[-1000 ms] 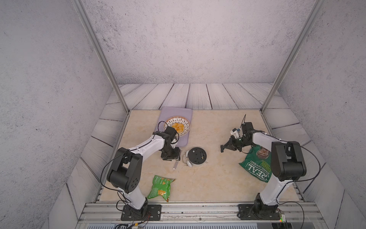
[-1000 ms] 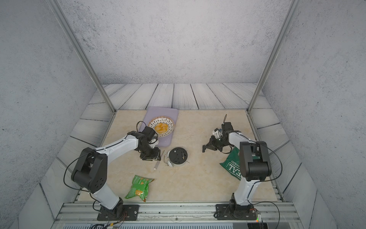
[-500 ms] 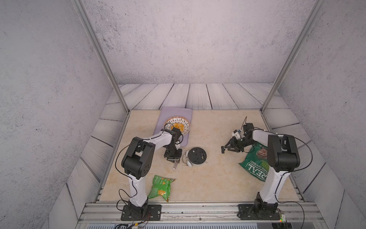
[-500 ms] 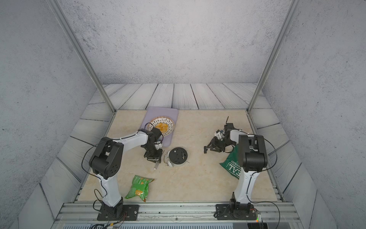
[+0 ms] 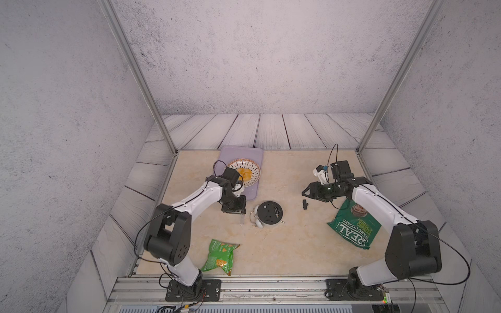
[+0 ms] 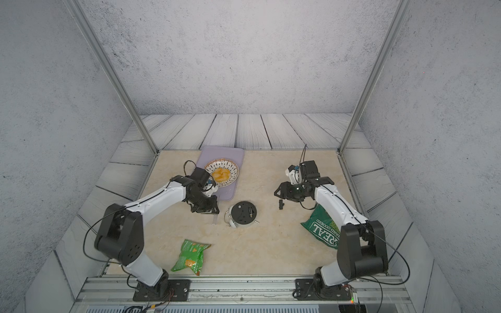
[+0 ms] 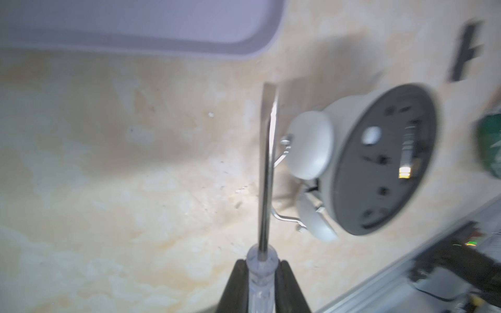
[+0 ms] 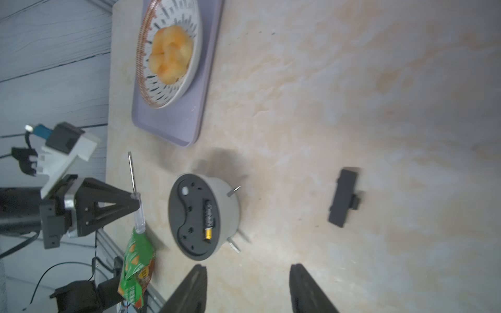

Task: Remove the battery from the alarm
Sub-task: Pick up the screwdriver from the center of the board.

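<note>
The alarm lies face down on the table, black back up. The battery sits in the open slot in that back, gold end showing. A small black cover piece lies on the table right of the clock. My left gripper is just left of the clock. It is shut on the clear handle of a screwdriver. My right gripper hovers open and empty above the cover piece.
A lavender tray at the back holds a patterned bowl of yellow food. A light green snack bag lies front left. A dark green bag lies under my right arm. Metal rails run along the front edge.
The right gripper has opened, and the black cover piece now lies on the table below it. The left gripper has closed on the screwdriver, and its arm has swung.
</note>
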Controlling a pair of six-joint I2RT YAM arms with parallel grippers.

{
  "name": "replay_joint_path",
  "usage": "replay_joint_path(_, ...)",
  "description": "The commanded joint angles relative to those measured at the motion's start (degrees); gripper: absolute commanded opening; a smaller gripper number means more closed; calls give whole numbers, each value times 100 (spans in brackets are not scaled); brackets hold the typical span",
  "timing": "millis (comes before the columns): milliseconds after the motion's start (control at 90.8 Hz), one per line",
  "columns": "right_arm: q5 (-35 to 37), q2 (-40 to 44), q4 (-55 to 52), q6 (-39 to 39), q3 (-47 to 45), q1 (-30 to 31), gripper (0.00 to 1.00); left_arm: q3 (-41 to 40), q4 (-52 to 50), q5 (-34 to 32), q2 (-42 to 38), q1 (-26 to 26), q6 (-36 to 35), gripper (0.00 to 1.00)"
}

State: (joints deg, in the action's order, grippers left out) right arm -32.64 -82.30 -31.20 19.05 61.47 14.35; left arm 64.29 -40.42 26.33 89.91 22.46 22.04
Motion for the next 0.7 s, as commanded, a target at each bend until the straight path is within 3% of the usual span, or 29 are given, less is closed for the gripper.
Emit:
replay_joint_path(0,191,663,877,395,-368,815,61,-682,2304,1244,-939,-188,1632,0)
replay_joint_path(66,398,940,1543,566,-681,1245,64,-1046,3655,1422,-1246,-173,2593,0)
replay_joint_path(132,595,1123,2106,713,-867,1547,67,-1136,4315,1534,-1317,-159,3275,0)
replay_joint_path(286,661,960,2730,782,-698,2139,74,-1128,5309,1700,-1261,23,3920,0)
replay_joint_path(440,731,619,2971,598,-397,2481,75,-1236,6310,1749,-1068,446,4427,0)
replay_joint_path(583,878,471,2899,393,-212,2511,69,-1201,6625,1757,-952,779,4496,0)
replay_joint_path(694,1192,596,2955,250,-305,2516,55,-1316,6808,1664,-981,848,4698,0)
